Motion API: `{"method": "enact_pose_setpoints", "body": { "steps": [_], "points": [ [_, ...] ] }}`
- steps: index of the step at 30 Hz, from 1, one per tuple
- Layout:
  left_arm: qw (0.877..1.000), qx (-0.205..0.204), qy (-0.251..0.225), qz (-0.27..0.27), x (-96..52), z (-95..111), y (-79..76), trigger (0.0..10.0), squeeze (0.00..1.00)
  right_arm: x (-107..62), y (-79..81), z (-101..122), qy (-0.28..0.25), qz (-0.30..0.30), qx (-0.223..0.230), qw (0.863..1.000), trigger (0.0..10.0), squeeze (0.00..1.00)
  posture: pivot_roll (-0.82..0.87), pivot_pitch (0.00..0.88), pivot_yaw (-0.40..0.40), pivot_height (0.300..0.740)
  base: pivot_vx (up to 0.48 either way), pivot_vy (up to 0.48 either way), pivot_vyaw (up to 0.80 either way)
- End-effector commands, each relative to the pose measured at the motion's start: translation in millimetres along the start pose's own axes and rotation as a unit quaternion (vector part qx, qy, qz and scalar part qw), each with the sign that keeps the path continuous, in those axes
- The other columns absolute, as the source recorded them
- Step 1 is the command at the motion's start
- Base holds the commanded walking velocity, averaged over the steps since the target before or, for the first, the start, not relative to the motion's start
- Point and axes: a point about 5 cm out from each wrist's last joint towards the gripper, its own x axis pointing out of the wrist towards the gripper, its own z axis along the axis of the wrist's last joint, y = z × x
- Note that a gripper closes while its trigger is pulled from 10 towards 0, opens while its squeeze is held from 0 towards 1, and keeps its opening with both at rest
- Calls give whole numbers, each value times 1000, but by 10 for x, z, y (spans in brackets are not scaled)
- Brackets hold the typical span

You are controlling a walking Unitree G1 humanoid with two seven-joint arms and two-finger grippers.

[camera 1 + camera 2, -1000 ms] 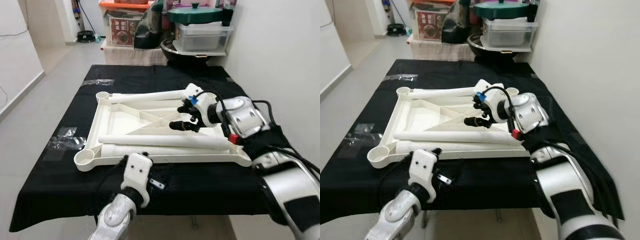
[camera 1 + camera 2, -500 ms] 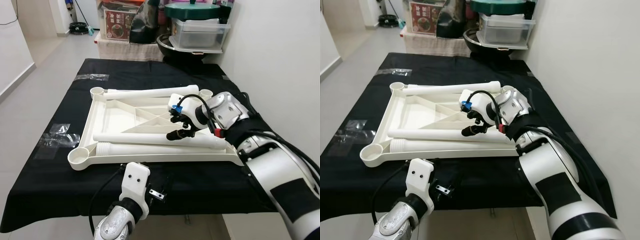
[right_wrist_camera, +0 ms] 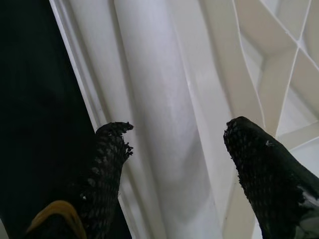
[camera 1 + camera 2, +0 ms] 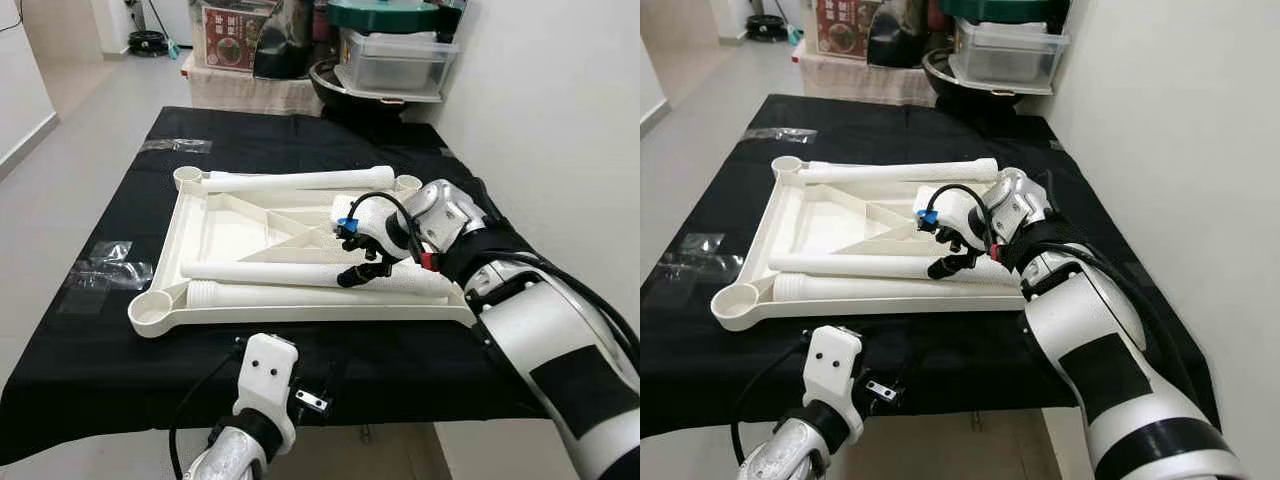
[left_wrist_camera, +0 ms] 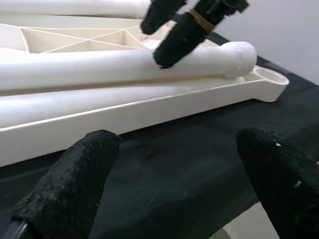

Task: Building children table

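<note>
A white children's tabletop lies upside down on the black-covered table. Three white legs rest on it: one along the far rim, and a middle leg and a near leg towards the front. My right gripper is open above the right end of the middle leg, with a finger on either side of it. My left gripper is open and holds nothing. It sits low at the table's front edge, and its wrist is below the tabletop's near rim.
Behind the table's far end stand storage boxes, a green lid and a dark pot. A white wall runs close along the right side. Grey floor lies open on the left. Clear tape patches stick to the cloth.
The camera has shifted. My right gripper has come lower and closer to the end of the middle leg. My left wrist is still low at the table's front edge.
</note>
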Motion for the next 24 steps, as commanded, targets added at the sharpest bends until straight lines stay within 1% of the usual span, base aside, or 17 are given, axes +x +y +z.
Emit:
{"method": "enact_pose_setpoints", "body": {
  "steps": [1,4,10,14,17,18,21,22,24],
  "points": [
    [1000,-2,1,6,-2,19,-26,10000,0,-7,-8,-4,13,-3,-7,1000,10000,0,-7,62,-151,740,0,0,0],
    [1000,-4,-1,1,-12,46,-70,10000,0,5,-6,12,14,-6,-9,1000,10000,0,-15,86,-159,740,0,0,0],
    [1000,-11,-2,1,-41,82,-125,10000,0,33,15,25,20,1,-17,1000,10000,0,-21,105,-169,740,0,0,0],
    [1000,-14,0,4,-47,89,-134,10000,0,67,40,33,22,7,-20,1000,10000,0,-23,114,-173,740,0,0,0],
    [1000,-19,2,9,-60,98,-135,10000,0,111,65,59,28,8,-32,999,10000,0,-22,123,-178,740,0,0,0],
    [1000,-20,2,10,-65,100,-138,10000,0,119,70,68,28,9,-33,999,4196,0,-22,126,-183,740,0,0,0],
    [1000,-20,3,11,-69,102,-141,10000,0,123,73,73,27,9,-33,999,4196,0,-22,126,-183,740,0,0,0],
    [1000,-21,3,13,-68,103,-136,10000,0,124,76,86,25,11,-34,999,0,0,-22,126,-183,740,0,0,0],
    [1000,-20,5,15,-67,100,-127,10000,0,122,77,106,23,13,-36,999,0,0,-23,125,-184,740,0,0,0]
  ]
}}
